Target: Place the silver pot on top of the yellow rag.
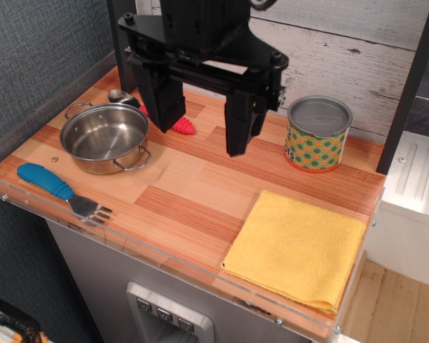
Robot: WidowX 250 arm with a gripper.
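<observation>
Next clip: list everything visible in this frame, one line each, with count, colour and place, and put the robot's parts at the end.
silver pot: one, shiny steel, two wire loop handles, left part of the table, empty.
yellow rag: one, plain yellow, flat at the front right corner, nothing on it.
tin can: one, green with orange dots, silver lid, back right, upright.
fork: one, blue handle with metal tines, front left edge.
red ridged item: one, red, behind the pot, partly hidden by the gripper; identity unclear.
table: one, striped wood top.
gripper: one, black, jaws spread apart, hanging above the table's middle back, holding nothing.
</observation>
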